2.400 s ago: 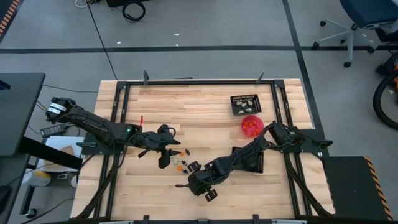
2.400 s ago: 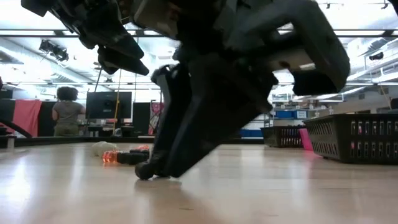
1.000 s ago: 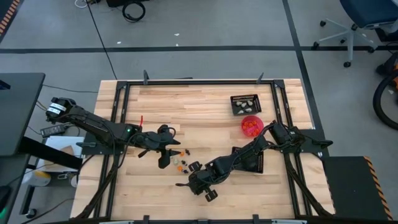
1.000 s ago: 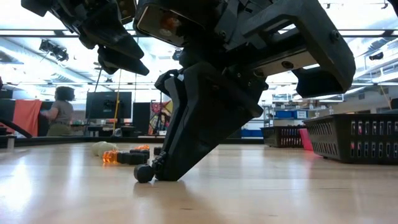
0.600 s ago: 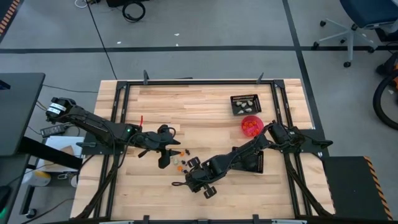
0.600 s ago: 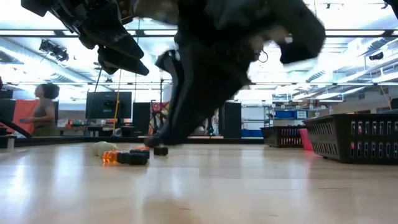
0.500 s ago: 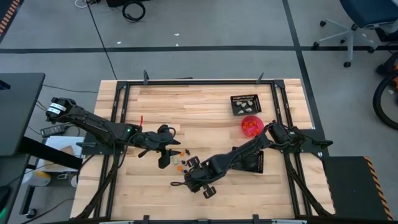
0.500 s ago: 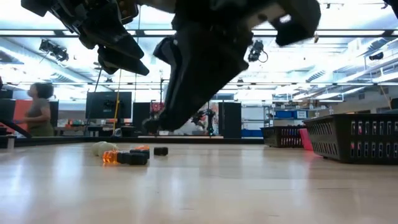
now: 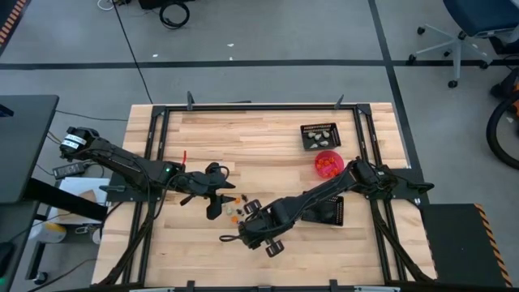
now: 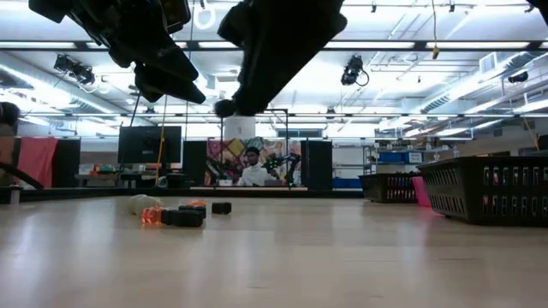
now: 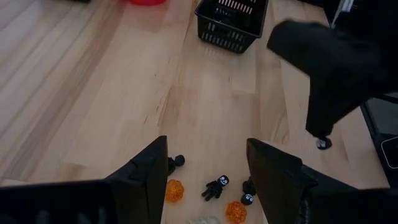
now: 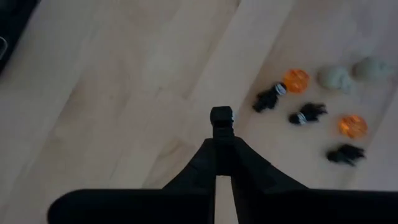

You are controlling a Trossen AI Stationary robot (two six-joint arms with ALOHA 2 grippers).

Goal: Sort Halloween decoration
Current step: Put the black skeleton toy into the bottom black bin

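the right gripper (image 12: 221, 127) was pinched on one black trinket (image 12: 221, 116), lifted clear of the pile (image 12: 317, 112), presumably for binning, while the left gripper (image 11: 205, 163) hovered over it, fingers wide.

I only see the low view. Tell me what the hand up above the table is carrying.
Observer: Its wrist view shows the right hand shut on one black trinket.
Operator: Report the other hand.
Observer: The left hand is open, hovering over the loose trinkets.
Operator: Check the bowl.
Observer: From above, the red bowl holds orange pieces.
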